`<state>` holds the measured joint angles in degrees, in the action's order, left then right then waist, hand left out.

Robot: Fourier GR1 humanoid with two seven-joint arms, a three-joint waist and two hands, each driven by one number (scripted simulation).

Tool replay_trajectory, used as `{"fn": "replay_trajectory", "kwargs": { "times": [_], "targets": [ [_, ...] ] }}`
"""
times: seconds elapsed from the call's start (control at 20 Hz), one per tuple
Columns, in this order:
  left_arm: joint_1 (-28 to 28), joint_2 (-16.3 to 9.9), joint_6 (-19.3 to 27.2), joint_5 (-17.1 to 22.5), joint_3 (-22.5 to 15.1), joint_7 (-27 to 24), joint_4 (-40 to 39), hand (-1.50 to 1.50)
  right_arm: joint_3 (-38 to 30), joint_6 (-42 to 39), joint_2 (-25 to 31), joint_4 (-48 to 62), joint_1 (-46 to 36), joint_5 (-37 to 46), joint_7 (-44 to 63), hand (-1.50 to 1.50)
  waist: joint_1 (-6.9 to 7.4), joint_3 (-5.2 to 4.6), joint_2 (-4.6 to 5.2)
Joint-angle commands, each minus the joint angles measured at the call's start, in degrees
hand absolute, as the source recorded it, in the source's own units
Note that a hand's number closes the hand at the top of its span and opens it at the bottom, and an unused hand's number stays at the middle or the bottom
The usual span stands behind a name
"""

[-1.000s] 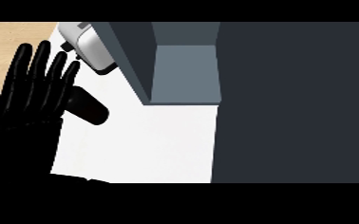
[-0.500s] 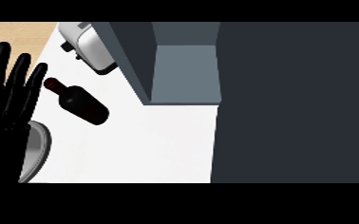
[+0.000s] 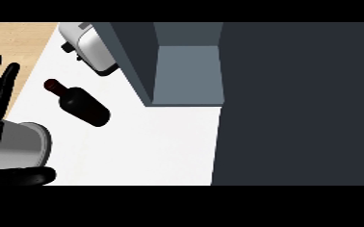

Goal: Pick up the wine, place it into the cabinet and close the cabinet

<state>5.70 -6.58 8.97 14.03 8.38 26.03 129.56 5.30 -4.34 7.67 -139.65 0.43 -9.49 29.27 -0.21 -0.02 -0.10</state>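
Dark wine bottle (image 3: 80,104) with red cap.

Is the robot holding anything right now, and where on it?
Nothing. The wine bottle lies free on the counter; the left hand is open beside it.

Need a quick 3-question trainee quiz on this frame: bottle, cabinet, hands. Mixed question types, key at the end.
1. True or false: the wine bottle lies on the white counter, held by no hand.
2. The cabinet is: A) open B) closed.
3. Which hand shows at the view's left edge?

Key: 1 true. 2 A. 3 the left hand, fingers straight; the right hand is not in view.
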Motion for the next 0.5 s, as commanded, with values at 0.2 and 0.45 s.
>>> {"fn": "replay_trajectory", "kwargs": {
  "times": [0.2, 0.45],
  "targets": [
    [0.76, -3.47, -5.44, 7.61, 8.94, -4.22, -10.62, -1.50, 0.47, -0.02, -0.24, -7.82, 1.55, -1.49, 3.55, -1.50, -0.15, -0.01, 0.05],
    [-0.72, -3.99, -5.03, 8.80, 10.24, -1.73, -10.02, -1.50, -1.44, 0.91, 0.50, -11.00, 0.87, -2.47, 7.20, -1.50, -0.08, 0.00, -0.01]
  ]
}}
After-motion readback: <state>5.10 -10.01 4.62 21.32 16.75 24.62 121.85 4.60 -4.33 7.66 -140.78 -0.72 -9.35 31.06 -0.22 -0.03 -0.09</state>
